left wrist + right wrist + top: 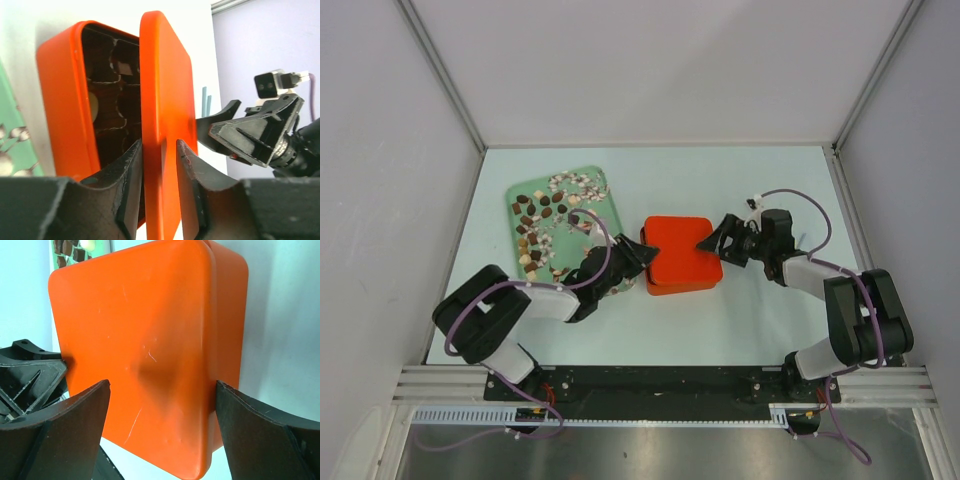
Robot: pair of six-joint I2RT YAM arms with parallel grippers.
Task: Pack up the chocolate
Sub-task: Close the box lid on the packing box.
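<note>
ORANGE BOX OPENED: We see the left end effector [159, 146] clenched on the near edge of the lid [165, 75], holding it raised off the box [62, 100]. The right end effector [161, 386] stands spread wide around the far side, touching nothing that we can make out. The chocolate [546, 212] lies loose on the green tray [603, 190], left of the box on the counter [740, 190]. In our judgement the thin pinch could slip and drop the lid, or drag the unheld box along. The cells [107, 90] inside sit in shadow, so we cannot tell whether any is filled.
</note>
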